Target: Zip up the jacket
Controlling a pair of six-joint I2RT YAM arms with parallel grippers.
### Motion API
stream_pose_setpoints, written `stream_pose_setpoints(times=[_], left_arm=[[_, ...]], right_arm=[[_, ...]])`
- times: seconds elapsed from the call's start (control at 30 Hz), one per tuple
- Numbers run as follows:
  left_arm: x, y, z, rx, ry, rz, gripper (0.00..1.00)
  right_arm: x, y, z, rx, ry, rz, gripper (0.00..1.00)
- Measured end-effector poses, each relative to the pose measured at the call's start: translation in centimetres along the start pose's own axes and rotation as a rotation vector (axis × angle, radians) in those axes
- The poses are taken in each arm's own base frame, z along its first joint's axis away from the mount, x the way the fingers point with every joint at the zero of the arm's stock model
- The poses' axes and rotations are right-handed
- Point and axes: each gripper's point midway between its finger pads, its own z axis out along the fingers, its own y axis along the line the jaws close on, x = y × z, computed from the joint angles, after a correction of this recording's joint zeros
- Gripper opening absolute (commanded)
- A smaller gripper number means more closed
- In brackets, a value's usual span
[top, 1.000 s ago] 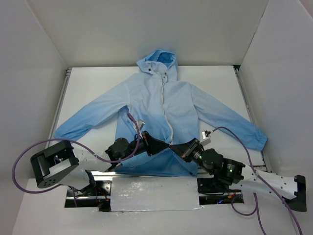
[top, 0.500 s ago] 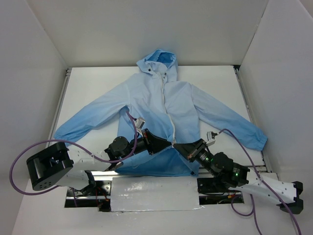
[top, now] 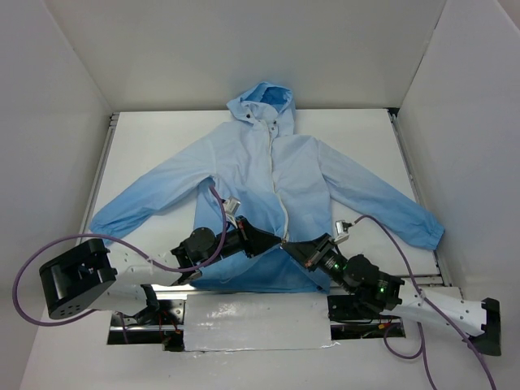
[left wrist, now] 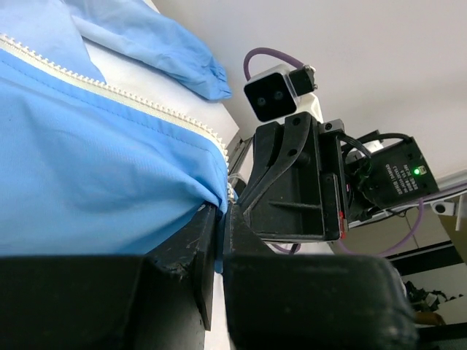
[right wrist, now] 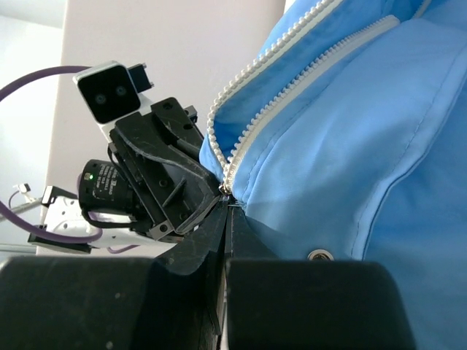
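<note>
Zipping is judged barely begun. Teeth of the zipper (left wrist: 109,89) are seen parted near the hem, so nearly the whole run is left; the jacket (top: 244,166) is spread flat on the table (top: 162,130), hood away from the arms; its hem's left edge is clamped in the closed left gripper (top: 273,240); just beside it, the right gripper (top: 292,248) is pinched shut on the fabric where the tooth rows meet — no slider can be made out.

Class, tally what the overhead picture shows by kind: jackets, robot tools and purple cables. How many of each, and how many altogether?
jacket: 1
tools: 2 (left tool, right tool)
purple cables: 2
Total: 5
</note>
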Motion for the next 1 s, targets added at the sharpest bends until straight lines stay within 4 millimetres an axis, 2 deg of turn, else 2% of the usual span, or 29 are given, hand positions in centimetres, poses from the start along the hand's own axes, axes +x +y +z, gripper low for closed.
stream_pose_setpoints(times=[0.3, 0.7, 1.0], left_arm=[[-0.3, -0.5, 0.3, 0.015, -0.022, -0.065, 0.00], [0.6, 0.0, 0.8, 0.021, -0.002, -0.115, 0.00], [1.0, -0.1, 0.9, 0.027, 0.004, -0.122, 0.00]], right_arm=[[-1.1, 1.3, -0.9, -0.064, -0.035, -0.014, 0.00], [-1.7, -0.5, -0.7, -0.001, -0.074, -0.089, 0.00], [-2.5, -0.2, -0.8, -0.016, -0.118, -0.143, 0.00]])
